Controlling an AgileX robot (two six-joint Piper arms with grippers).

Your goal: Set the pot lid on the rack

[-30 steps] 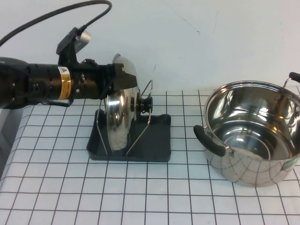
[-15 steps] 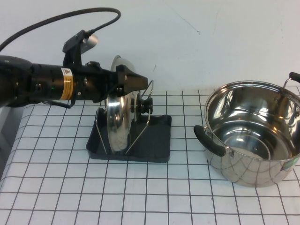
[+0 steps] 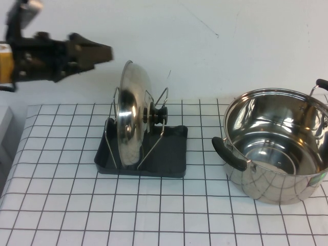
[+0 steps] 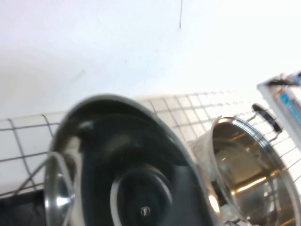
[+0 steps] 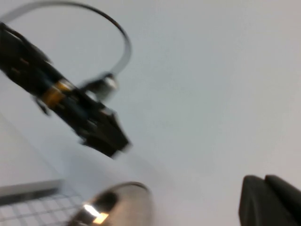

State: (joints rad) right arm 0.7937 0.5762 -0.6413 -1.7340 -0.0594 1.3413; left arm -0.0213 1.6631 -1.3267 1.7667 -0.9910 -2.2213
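Note:
The shiny steel pot lid (image 3: 130, 110) stands on edge between the wire loops of the dark grey rack (image 3: 171, 154), with its black knob (image 3: 158, 114) facing right. Nothing holds it. My left gripper (image 3: 107, 53) is up in the air, to the left of and above the lid, open and empty. In the left wrist view the lid (image 4: 141, 155) fills the foreground. My right gripper (image 5: 263, 178) is out of the high view. Its dark fingers lie together, empty, in front of the bare wall. The lid's top (image 5: 117, 207) and the left arm (image 5: 70, 108) show in the right wrist view.
A deep steel pot (image 3: 277, 148) with black side handles stands at the right of the checked table cover (image 3: 154, 215). It also shows in the left wrist view (image 4: 249, 165). A white wall runs behind the table.
My left gripper has let go of the lid's rim and pulled back up and to the left. The lid stays upright in the rack by itself.

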